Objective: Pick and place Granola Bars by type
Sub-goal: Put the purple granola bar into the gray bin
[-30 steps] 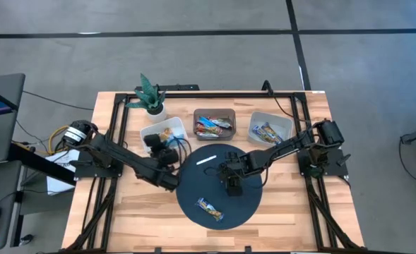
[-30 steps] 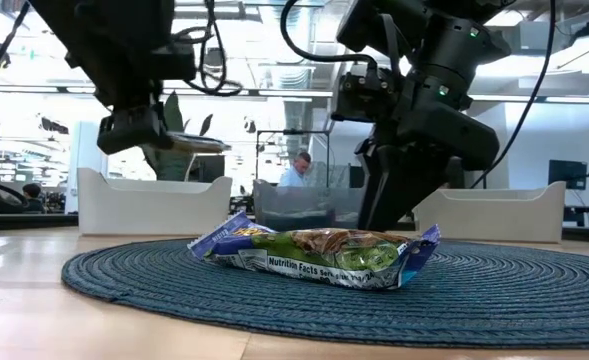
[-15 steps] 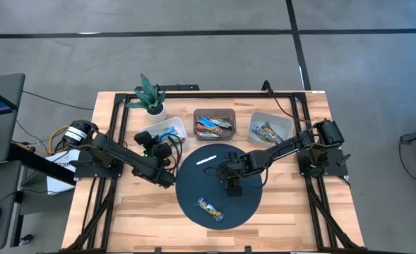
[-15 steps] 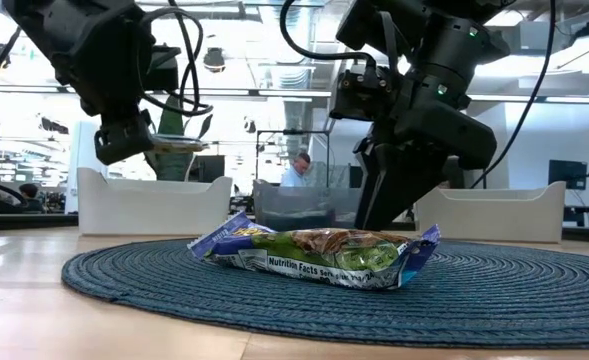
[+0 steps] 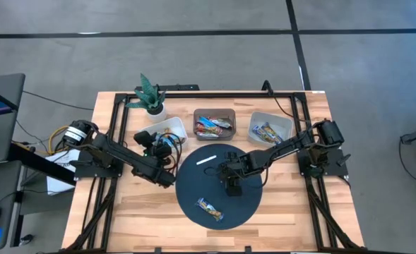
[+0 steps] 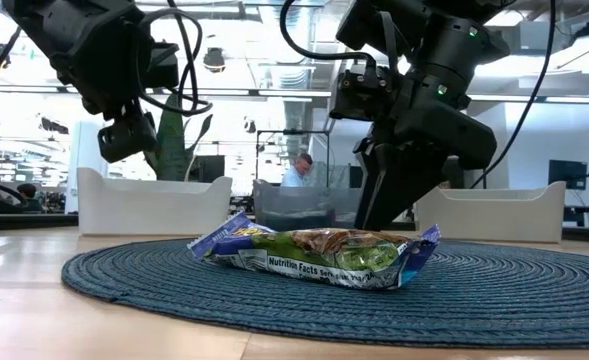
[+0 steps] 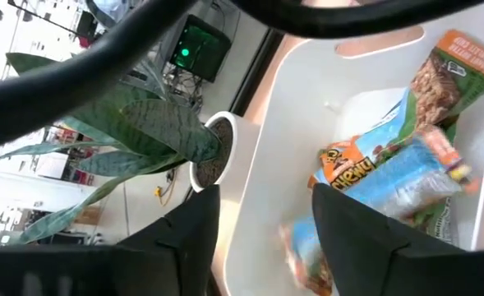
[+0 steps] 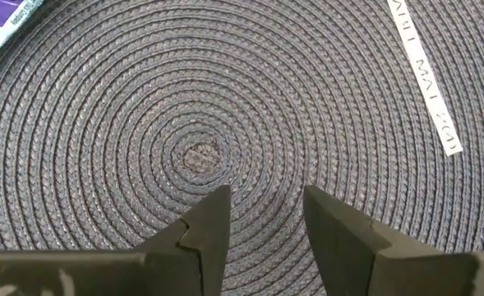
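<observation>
One granola bar (image 5: 210, 209) in a blue-and-green wrapper lies flat on the round dark mat (image 5: 193, 185), near its front; the low view shows the bar (image 6: 314, 255) close up. My left gripper (image 7: 262, 238) hangs open over the left white bin (image 5: 167, 130), holding nothing. A blurred bar (image 7: 303, 247) shows just under its fingers, beside other bars (image 7: 389, 164) lying in that bin. My right gripper (image 8: 266, 210) stands open low over the mat's middle (image 8: 200, 156), nothing between its fingers.
A brown bin (image 5: 215, 125) and a right white bin (image 5: 271, 128) at the back hold more bars. A potted plant (image 5: 150, 95) stands beside the left bin. A thin white strip (image 5: 205, 159) lies on the mat's far part.
My left gripper has carried a flat bar toward the table's far edge, over the left white bin, then opened and let it go; the bar has dropped out of its fingers.
</observation>
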Controlling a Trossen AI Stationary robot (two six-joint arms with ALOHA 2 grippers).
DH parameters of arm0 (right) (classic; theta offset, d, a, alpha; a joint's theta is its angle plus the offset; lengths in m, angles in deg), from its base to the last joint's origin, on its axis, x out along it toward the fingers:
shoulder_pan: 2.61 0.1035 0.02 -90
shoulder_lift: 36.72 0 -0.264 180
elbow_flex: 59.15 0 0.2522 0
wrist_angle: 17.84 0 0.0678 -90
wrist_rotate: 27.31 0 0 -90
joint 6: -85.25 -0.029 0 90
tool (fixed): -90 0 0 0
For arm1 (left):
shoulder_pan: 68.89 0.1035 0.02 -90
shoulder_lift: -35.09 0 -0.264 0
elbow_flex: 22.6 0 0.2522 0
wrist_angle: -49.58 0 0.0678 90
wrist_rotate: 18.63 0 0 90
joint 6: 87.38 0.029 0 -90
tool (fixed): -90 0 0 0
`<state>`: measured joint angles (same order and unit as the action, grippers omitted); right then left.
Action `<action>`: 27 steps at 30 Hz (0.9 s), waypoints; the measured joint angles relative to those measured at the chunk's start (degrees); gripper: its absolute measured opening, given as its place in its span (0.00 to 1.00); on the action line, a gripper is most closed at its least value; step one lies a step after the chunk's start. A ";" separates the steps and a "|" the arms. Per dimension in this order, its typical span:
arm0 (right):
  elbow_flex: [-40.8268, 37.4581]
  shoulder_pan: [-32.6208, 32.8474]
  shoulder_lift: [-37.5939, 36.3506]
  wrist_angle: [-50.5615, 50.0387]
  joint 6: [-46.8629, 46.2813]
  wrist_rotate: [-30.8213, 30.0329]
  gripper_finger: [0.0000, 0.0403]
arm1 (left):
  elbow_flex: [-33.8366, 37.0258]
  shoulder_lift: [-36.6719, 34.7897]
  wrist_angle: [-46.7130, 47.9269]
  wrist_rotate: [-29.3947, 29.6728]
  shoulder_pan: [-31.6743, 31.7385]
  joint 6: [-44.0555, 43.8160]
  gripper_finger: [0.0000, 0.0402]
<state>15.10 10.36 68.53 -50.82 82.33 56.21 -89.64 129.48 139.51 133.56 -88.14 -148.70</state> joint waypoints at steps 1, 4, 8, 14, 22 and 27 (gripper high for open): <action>0.00 0.00 0.00 0.00 0.00 0.00 0.36 | 0.00 0.00 0.06 0.00 0.00 0.00 0.48; 0.00 0.00 0.00 -0.01 -0.02 0.00 0.37 | 0.00 0.00 0.48 0.19 0.00 0.02 0.49; 0.00 0.00 0.00 0.00 0.02 0.00 0.37 | -1.15 -0.01 0.54 2.21 -1.31 1.02 0.49; 0.00 0.00 0.00 0.02 0.38 0.00 0.37 | -3.30 -0.04 -2.98 6.05 -7.21 6.37 0.49; 0.00 0.00 0.00 1.16 0.47 0.00 0.37 | -3.32 -0.04 -13.30 7.80 -12.78 20.89 0.49; 0.00 0.00 0.00 1.77 1.49 0.00 0.37 | -3.32 -0.04 -14.44 9.15 -12.80 23.10 0.49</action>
<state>15.10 10.36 68.53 -49.06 83.82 56.21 -92.96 129.43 125.07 142.71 -100.93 -125.59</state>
